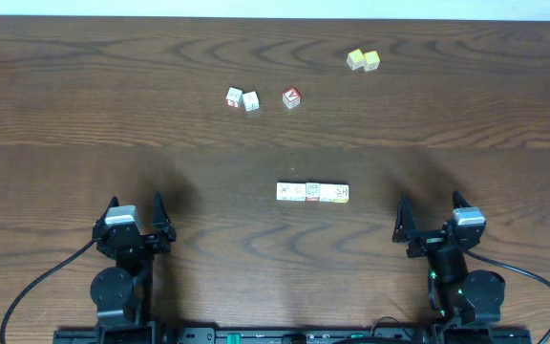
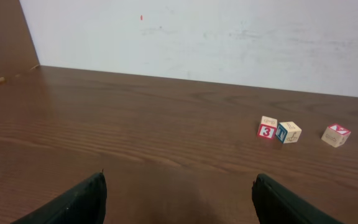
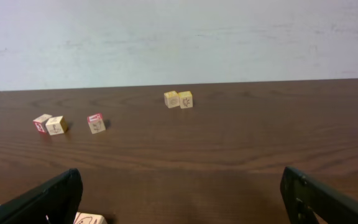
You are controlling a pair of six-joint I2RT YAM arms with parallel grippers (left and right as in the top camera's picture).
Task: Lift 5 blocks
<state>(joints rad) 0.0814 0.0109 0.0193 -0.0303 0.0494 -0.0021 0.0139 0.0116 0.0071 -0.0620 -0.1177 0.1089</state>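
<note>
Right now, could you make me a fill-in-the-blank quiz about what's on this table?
The left end effector and right end effector both stand ___.
The yellow cubes number ___.
The lone cube has a ___ top.
Missing words: open; two; red.

Dark wooden table (image 1: pixel 84 105), plain white wall (image 2: pixel 229 37)

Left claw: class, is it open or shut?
Open. The left claw has its fingers far apart, nothing held between them.
</note>
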